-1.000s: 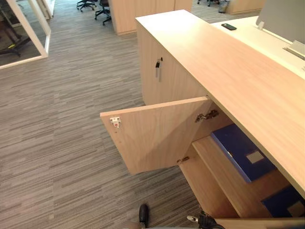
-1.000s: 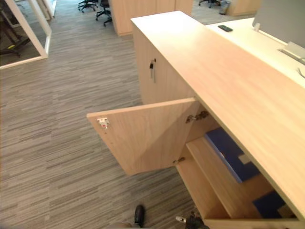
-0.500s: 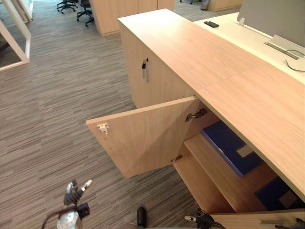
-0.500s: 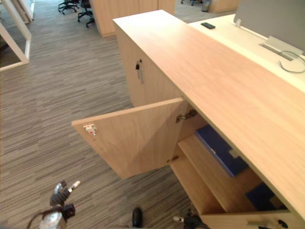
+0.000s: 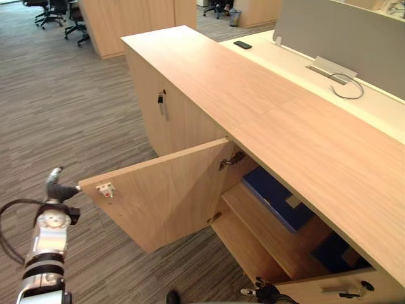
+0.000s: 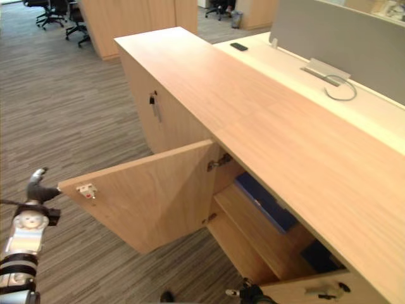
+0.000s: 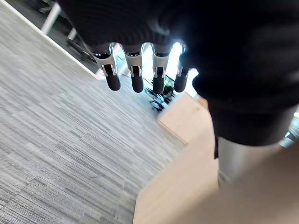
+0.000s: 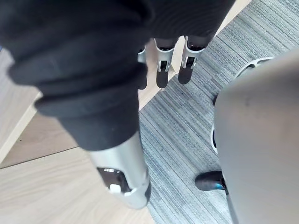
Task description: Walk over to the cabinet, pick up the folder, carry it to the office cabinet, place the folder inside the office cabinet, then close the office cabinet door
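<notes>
The blue folder (image 5: 271,194) lay flat on the upper shelf of the office cabinet (image 5: 209,82), just behind the open cabinet door (image 5: 164,196), with a second blue item (image 5: 329,250) on the same shelf. In the last half second the left hand (image 5: 60,190) had risen from below the door to the door's free edge, close by the latch plate (image 5: 105,189); whether it touched could not be told. Its fingers (image 7: 137,79) were straight and held nothing. The right hand (image 8: 161,74) hung beside the door's cabinet, fingers relaxed and empty. The camera had swung as well. Placing looked finished, so pushing the door shut seemed next.
</notes>
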Tool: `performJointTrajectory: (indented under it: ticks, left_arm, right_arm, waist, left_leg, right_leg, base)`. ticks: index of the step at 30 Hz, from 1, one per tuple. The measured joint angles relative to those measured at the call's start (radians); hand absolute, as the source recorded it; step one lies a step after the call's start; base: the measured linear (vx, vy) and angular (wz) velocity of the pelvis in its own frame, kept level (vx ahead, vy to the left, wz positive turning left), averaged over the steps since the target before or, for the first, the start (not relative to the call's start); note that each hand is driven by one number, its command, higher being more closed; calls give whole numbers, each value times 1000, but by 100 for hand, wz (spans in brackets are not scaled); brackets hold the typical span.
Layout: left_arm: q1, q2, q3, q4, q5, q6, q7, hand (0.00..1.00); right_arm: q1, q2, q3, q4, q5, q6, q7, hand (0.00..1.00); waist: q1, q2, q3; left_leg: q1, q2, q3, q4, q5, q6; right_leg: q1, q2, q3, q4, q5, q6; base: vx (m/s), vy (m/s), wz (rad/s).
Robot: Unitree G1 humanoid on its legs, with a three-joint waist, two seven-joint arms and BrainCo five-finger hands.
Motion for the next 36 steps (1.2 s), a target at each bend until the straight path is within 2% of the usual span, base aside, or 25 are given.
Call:
performJointTrajectory:
  ticks: [3, 5, 10, 11, 13, 14, 15, 17, 19, 21, 23, 27, 30, 31, 32, 33, 34, 35, 36]
  left_arm:
    - [7, -2, -78, -25, 43, 0, 5, 0]
    - [50, -4, -173, -87, 92, -21, -1, 0]
    - [165, -29, -335, -214, 155, -70, -28, 0]
    - [184, -54, -393, -240, 163, -77, -36, 0]
    - [226, -87, -441, -275, 169, -106, -54, 0]
    - [254, -129, -518, -282, 163, -127, -78, 0]
    - [266, -151, -547, -282, 160, -131, -91, 0]
    - [302, -225, -631, -269, 142, -141, -132, 0]
    - [328, -338, -739, -223, 98, -151, -188, 0]
    - [340, -400, -794, -195, 67, -163, -244, 0]
    - [353, -413, -802, -169, 44, -162, -265, 0]
    - [358, -411, -806, -125, 7, -146, -291, 0]
    - [354, -408, -808, -129, -13, -136, -297, 0]
    - [352, -410, -808, -136, -19, -129, -298, 0]
    - [348, -416, -810, -146, -19, -121, -306, 0]
    - [348, -416, -811, -151, -19, -120, -308, 0]
    - [347, -416, -810, -170, -18, -113, -312, 0]
    - [344, -411, -787, -182, -18, -94, -309, 0]
    - [336, -405, -783, -183, -18, -90, -310, 0]
  right_arm:
    - [5, -7, 0, -1, 3, -10, 0, 0]
    - [8, -11, 0, 2, 1, -12, -1, 0]
    - [11, -16, 21, 5, -5, -15, -8, 0]
    - [14, -16, 21, 5, -6, -16, -11, 0]
    - [17, -16, 18, 5, -4, -18, -16, 0]
    - [19, -20, 17, 5, -3, -20, -20, 0]
    - [19, -20, 17, 5, -2, -20, -22, 0]
    - [20, -16, 14, 6, 10, -22, -28, 0]
    - [24, -2, -25, 6, 51, -22, -41, 0]
    - [28, 9, -64, 6, 96, -22, -50, 0]
    - [29, 0, -121, 6, 115, -27, -81, 0]
    - [62, -22, -169, 5, 117, -19, -85, 0]
    - [68, -8, -176, -16, 122, -9, -87, 0]
    - [72, 0, -182, -39, 122, -8, -88, 0]
    - [88, 9, -183, -75, 119, -5, -88, 0]
    - [91, 11, -183, -83, 118, -4, -88, 0]
    - [95, 17, -185, -102, 110, 0, -88, 0]
    - [100, 20, -197, -119, 97, 5, -87, 0]
    - [102, 20, -206, -121, 89, 7, -87, 0]
  waist:
    - [1, 0, 0]
    - [11, 2, -2]
    - [21, 4, -3]
    - [20, 6, -9]
    - [22, 6, -13]
    - [19, 15, -21]
    - [18, 16, -24]
    - [12, 16, -24]
    - [3, 14, -24]
    - [-9, 14, -25]
    - [-20, 14, -25]
    - [-30, 11, -14]
    - [-32, 16, 0]
    - [-30, 18, 4]
    - [-28, 19, 4]
    - [-26, 19, 3]
    - [-20, 15, 4]
    - [-13, 17, 4]
    - [-20, 20, 7]
  left_leg:
    - [0, 1, -3, 0, 3, -1]
    - [0, -3, -19, -1, 5, 0]
    - [-7, -16, -43, -1, 6, -4]
    - [-18, -24, -46, -1, 10, -2]
    - [-26, -32, -50, -1, 13, 3]
    - [-32, -35, -56, -1, 20, 5]
    - [-33, -35, -56, -1, 23, 7]
    - [-36, -35, -55, -1, 28, 12]
    - [-38, -37, -45, -1, 32, 12]
    - [-38, -34, -26, -1, 32, 16]
    - [-35, -29, -2, -1, 33, 19]
    - [-13, -10, 56, 0, 32, 19]
    - [27, 18, 162, 0, 15, 8]
    - [36, 38, 206, 0, 6, 4]
    - [40, 50, 269, 0, -14, -9]
    - [41, 53, 283, 0, -19, -9]
    - [53, 68, 342, 0, -24, -19]
    - [64, 85, 408, 0, -22, -38]
    - [71, 93, 426, 1, -19, -44]
  right_leg:
    - [-1, 0, 1, 5, 0, 0]
    - [-2, -5, 0, 9, -1, 0]
    - [5, -14, -4, 2, -2, 2]
    - [2, -18, -6, -9, -7, 9]
    - [2, -23, -9, -29, -14, 18]
    - [1, -24, -17, -33, -20, 19]
    - [1, -25, -17, -35, -22, 22]
    - [1, -24, -15, -38, -21, 22]
    - [-6, -25, 0, -39, -18, 24]
    - [-18, -25, 21, -39, -2, 23]
    - [-28, -22, 40, -35, 1, 25]
    - [-37, -11, 82, -19, 2, 24]
    - [-55, -2, 113, -2, 5, 21]
    - [-80, -12, 59, 20, 4, 16]
    - [-93, -85, -159, 78, -9, -10]
    - [-93, -97, -194, 85, -7, -11]
    - [-92, -122, -279, 95, 8, -14]
    - [-101, -120, -290, 95, 34, -4]
    - [-104, -113, -277, 96, 33, -5]
  base:
    - [-60, -2, 3]
    - [-91, 17, 18]
    - [-87, 13, 13]
    - [-91, 0, 7]
    - [-75, 2, 9]
    - [-77, 10, 13]
    - [-79, 16, 11]
    - [-31, 11, -3]
    - [-9, 10, -12]
    - [26, 7, -25]
    - [51, -6, -38]
    - [38, -16, -41]
    - [-46, -24, -90]
    - [-90, -40, -128]
    - [-76, -33, -123]
    - [-44, -38, -134]
    - [-11, -25, -152]
    - [-26, -35, -149]
    - [-53, -63, -112]
